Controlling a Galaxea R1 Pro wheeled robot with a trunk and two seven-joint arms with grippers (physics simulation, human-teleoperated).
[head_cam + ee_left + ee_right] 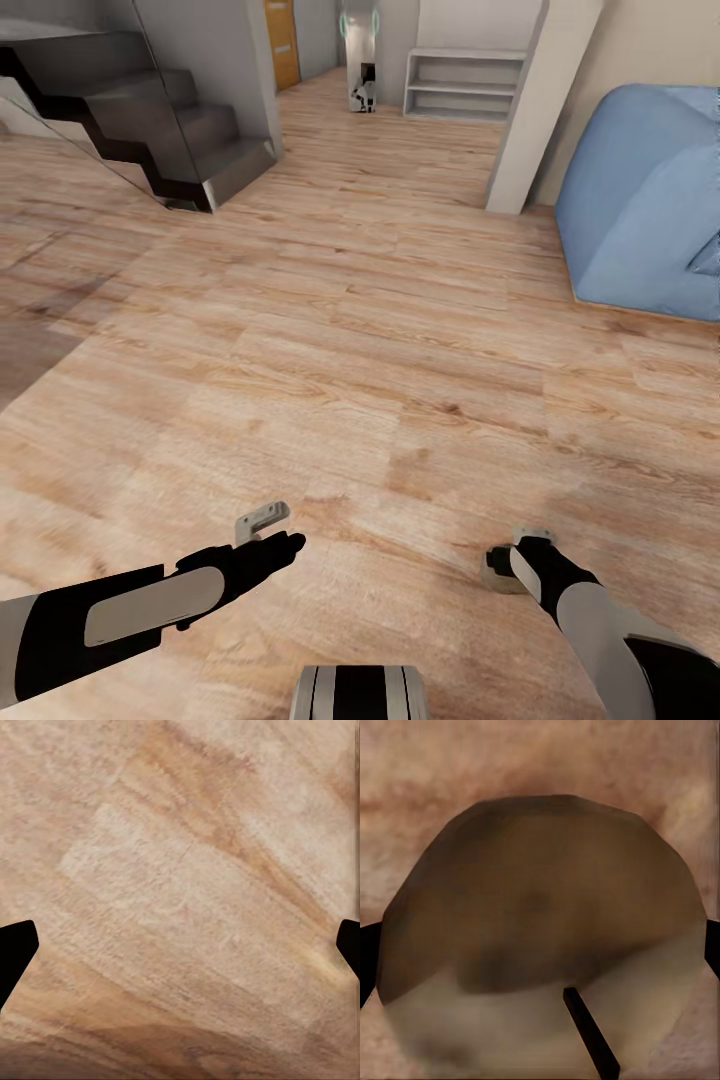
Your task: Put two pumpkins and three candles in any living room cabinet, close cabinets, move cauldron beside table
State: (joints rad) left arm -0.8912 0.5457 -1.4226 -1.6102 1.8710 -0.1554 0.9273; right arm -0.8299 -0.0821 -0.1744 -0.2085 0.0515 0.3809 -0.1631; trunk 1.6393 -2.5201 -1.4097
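Note:
My right gripper [507,566] hangs low over the wood floor, shut on a candle [494,572], a stubby beige-tan cylinder. In the right wrist view the candle [540,907] shows its round flat top and dark wick, and the gripper [540,952] has a dark fingertip at each side of it. My left gripper [272,528] is held out over bare floor. In the left wrist view this gripper [180,952] is open, its black fingertips [16,949] far apart with only floorboards between them. The pumpkins, cabinet, cauldron and table are out of view.
Light wood floor [380,340] stretches ahead. A dark staircase [150,120] rises at the far left. A blue sofa [650,200] stands at the right, beside a grey pillar [535,110]. A white shelf unit [462,85] and an orange door [282,40] lie beyond.

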